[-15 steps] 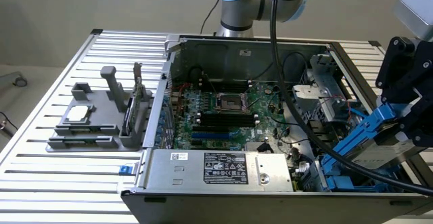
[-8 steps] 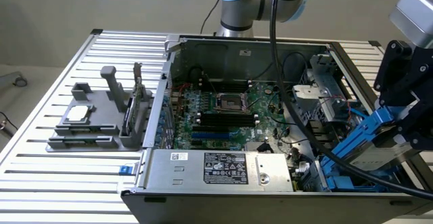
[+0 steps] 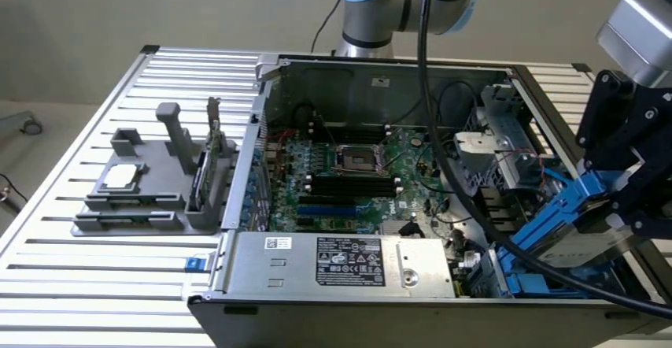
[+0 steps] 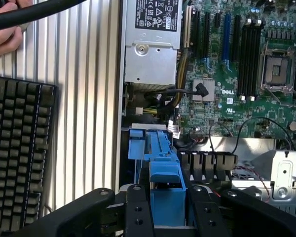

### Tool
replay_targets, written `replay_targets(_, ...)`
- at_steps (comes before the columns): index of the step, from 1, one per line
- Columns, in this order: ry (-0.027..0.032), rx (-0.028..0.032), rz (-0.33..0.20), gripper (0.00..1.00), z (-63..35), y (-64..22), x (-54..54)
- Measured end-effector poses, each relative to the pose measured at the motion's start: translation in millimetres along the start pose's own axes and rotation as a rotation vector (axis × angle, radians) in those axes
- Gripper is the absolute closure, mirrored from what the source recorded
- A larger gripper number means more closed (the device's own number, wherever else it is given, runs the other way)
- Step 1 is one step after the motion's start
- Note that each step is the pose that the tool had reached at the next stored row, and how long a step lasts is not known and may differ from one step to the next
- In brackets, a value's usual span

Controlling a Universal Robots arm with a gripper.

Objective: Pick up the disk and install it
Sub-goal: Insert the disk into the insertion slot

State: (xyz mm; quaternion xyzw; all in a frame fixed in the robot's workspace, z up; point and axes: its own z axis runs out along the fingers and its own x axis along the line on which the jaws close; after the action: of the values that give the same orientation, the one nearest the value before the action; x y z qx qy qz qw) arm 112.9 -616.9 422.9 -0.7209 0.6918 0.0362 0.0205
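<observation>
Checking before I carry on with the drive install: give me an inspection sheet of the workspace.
Surface: slatted metal table, open computer case on it.
Job's things: disk in blue carrier, tilted over the case's corner at the exterior view's right.
Clutter: grey fixture holding a square chip and circuit card; keyboard beside the case.
Grippers: gripper shut on the disk.
Cables: thick black cable crossing above the case.
Surroundings: a hand near the keyboard; plain wall.
</observation>
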Motion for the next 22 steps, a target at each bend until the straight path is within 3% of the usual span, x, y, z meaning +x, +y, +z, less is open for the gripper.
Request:
replay_targets(5, 0.0001, -0.0001, -0.001, 0.66, 2.2, 0.4, 0.3)
replay_targets(6, 0.0003, -0.0001, -0.001, 0.60, 2.3, 0.5, 0.3)
replay_targets(8, 0.0000, -0.0001, -0.001, 0.60, 3.0, 0.6, 0.7)
replay_targets(9, -0.0001, -0.0001, -0.001, 0.53, 3.3, 0.6, 1.0)
replay_targets(17, -0.0003, -0.0001, -0.002, 0.53, 7.7, 0.8, 2.5)
replay_targets(22, -0.0032, -0.0004, -0.007, 0.53, 15.4, 0.7, 4.7)
